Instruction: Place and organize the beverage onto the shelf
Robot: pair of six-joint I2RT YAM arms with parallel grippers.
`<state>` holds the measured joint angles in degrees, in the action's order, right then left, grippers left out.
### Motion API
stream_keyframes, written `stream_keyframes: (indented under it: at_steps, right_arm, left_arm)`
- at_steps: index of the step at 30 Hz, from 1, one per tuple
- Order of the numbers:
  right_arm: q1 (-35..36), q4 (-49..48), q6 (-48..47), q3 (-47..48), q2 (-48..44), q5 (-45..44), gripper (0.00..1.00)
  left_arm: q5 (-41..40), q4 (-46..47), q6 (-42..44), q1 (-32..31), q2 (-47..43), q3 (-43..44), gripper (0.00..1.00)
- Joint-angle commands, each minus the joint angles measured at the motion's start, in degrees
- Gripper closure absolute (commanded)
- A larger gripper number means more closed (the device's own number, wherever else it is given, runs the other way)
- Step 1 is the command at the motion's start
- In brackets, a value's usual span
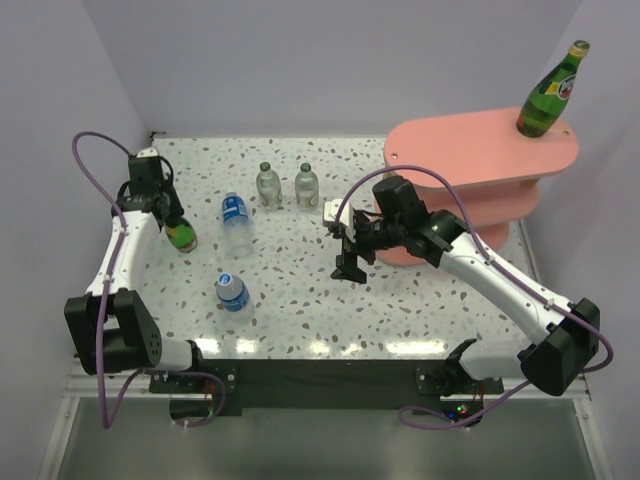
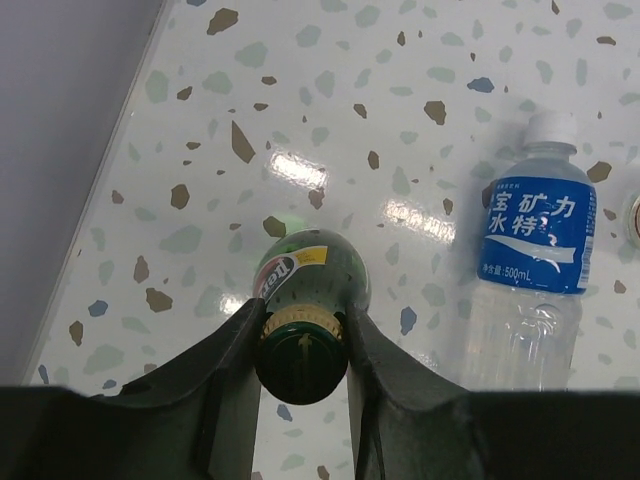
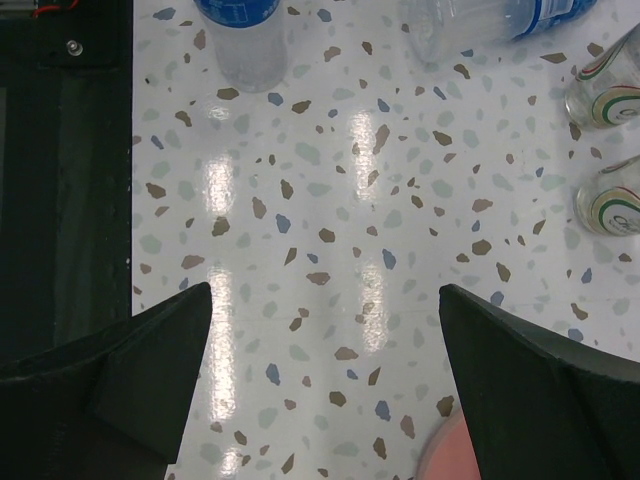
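My left gripper (image 1: 165, 214) is shut on the neck of a dark green glass bottle (image 1: 181, 235) near the table's left edge; in the left wrist view the fingers clamp just below its cap (image 2: 302, 345), the bottle's body (image 2: 312, 268) hanging below. I cannot tell if its base touches the table. The second dark green bottle (image 1: 552, 90) stands on the top board of the pink shelf (image 1: 470, 155). Two clear green-capped bottles (image 1: 268, 185) (image 1: 306, 185) lie mid-table. One blue-label bottle (image 1: 236, 222) lies flat, another (image 1: 232, 293) stands. My right gripper (image 1: 352, 255) is open and empty over the table (image 3: 325, 300).
The shelf's lower pink edge (image 3: 450, 455) shows by my right finger. The lying blue-label bottle (image 2: 530, 260) is just right of the held bottle. Purple walls enclose the left, back and right. A black strip (image 3: 60, 200) marks the near table edge.
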<state>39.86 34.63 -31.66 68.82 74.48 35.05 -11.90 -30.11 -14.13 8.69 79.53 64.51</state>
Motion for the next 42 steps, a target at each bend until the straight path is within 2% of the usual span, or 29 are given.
stream_keyframes:
  at_steps: [1, 9, 17, 23, 28, 36, 42]
  right_arm:
    - [0.3, -1.8, 0.5, -0.3, -1.4, 0.3, 0.02]
    - [0.5, -0.4, -2.9, 0.3, 0.4, 3.9, 0.02]
    - [1.0, -0.3, -3.8, 1.8, 2.0, 3.8, 0.02]
    - [1.8, -0.9, -3.9, 3.7, 4.1, 3.1, 0.02]
    - [3.2, -5.0, -0.6, 6.4, 6.8, 2.2, 0.02]
    - [6.1, -17.2, 12.8, 10.5, 12.8, -4.8, 0.01]
    - [10.2, -23.9, 17.8, 13.0, 16.0, -14.4, 0.01]
  left_arm:
    - [0.1, 2.5, 3.8, -2.0, -3.5, 2.6, 1.0]
    - [0.4, -2.1, 4.6, -8.2, -10.7, 3.5, 1.0]
    - [11.5, -5.0, 2.8, -11.2, -15.3, 4.7, 1.0]
    - [17.4, -7.1, 2.2, -13.3, -15.8, 9.8, 1.0]
    - [23.5, -6.3, 1.7, -14.9, -15.5, 13.0, 1.0]
    - [27.3, -4.2, -2.2, -18.7, -14.4, 16.3, 1.0]
    - [32.8, -0.3, -7.7, -21.2, -13.9, 16.6, 1.0]
